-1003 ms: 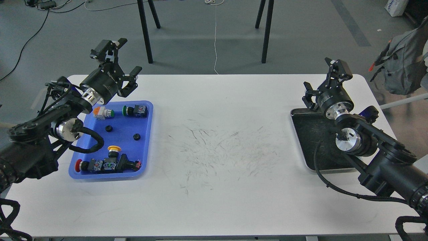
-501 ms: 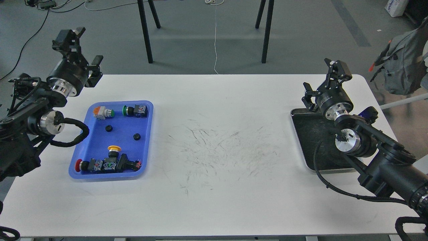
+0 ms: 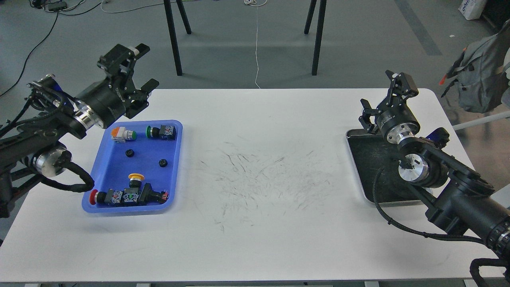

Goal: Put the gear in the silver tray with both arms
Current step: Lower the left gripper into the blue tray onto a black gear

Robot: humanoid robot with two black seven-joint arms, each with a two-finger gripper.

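Note:
Two small black gears lie on the floor of the blue plastic tray (image 3: 175, 167), one gear (image 3: 129, 152) near the middle and another gear (image 3: 162, 162) right of the middle. My left gripper (image 3: 137, 67) hangs open above the tray's far left corner, holding nothing. The silver tray (image 3: 360, 167), with its dark scratched floor, sits at the table's right side. My right gripper (image 3: 384, 95) stands open over that tray's far edge, empty. The right arm covers much of the silver tray.
Several push-button switches lie in the blue tray, among them an orange and green one (image 3: 122, 134), a yellow-capped one (image 3: 136, 179) and a red one (image 3: 95, 196). Black stand legs (image 3: 173, 38) rise behind the table. A grey backpack (image 3: 480, 75) sits at far right.
My left gripper swung out to the far left half a second ago and has come back right, above the blue tray's far left corner. The right arm barely moved.

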